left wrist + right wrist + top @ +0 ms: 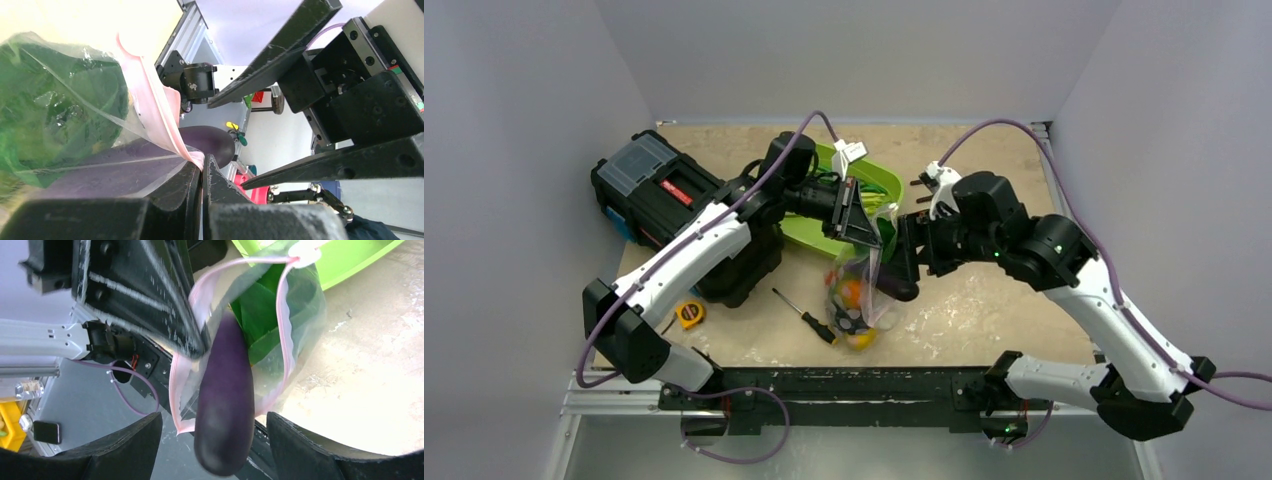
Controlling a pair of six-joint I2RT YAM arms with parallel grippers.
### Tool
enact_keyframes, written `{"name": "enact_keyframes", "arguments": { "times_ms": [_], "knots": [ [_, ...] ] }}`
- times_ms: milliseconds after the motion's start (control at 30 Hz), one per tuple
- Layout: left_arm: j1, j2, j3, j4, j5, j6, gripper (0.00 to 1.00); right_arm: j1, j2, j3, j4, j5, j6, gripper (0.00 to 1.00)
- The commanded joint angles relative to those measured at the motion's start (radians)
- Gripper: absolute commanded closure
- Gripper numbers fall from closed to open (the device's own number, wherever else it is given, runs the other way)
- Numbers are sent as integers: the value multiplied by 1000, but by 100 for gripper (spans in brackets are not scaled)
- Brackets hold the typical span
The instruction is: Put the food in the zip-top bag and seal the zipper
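**While the bag is held up, the eggplant is half inside**

As my left pincer is closed on the rim of the zip-top bag, the bag hangs from it above the table, with its bottom resting on the surface. I pinch the pink zipper strip between both fingers. The mouth stands open as a loop.

My right pincer is just beside the mouth, and its jaws are apart. The purple eggplant lies between my two fingers, and I see a gap on each side, so I do not grip it. Its far end is inside the mouth, between the two pink strips. Its rounded near end sticks out toward me and looks a little blurred.

Inside the bag I see a green leafy piece, and lower down something orange and something yellow.

Behind the bag stands the lime-green tray. A screwdriver, a tape measure and a black toolbox lie to my left.
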State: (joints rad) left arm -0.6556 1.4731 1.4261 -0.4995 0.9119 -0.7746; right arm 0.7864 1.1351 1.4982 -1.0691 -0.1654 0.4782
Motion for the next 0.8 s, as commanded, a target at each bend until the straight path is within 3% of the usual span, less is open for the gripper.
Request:
{"name": "enact_keyframes", "arguments": {
  "times_ms": [0,233,367,600,767],
  "knots": [
    [28,-52,2,60,-5,-24,100,2,-69,7,-42,33,-24,24],
    [39,-53,6,64,2,-29,100,3,-118,-67,-66,-26,-31,28],
    [38,-61,-7,71,2,-35,100,3,-116,-85,-54,38,-26,32],
    [39,-78,-21,74,-1,-44,100,4,-75,-90,40,96,-29,52],
    [37,-87,-23,77,-4,-55,100,4,-47,-90,115,-11,-61,73]
  ]
}}
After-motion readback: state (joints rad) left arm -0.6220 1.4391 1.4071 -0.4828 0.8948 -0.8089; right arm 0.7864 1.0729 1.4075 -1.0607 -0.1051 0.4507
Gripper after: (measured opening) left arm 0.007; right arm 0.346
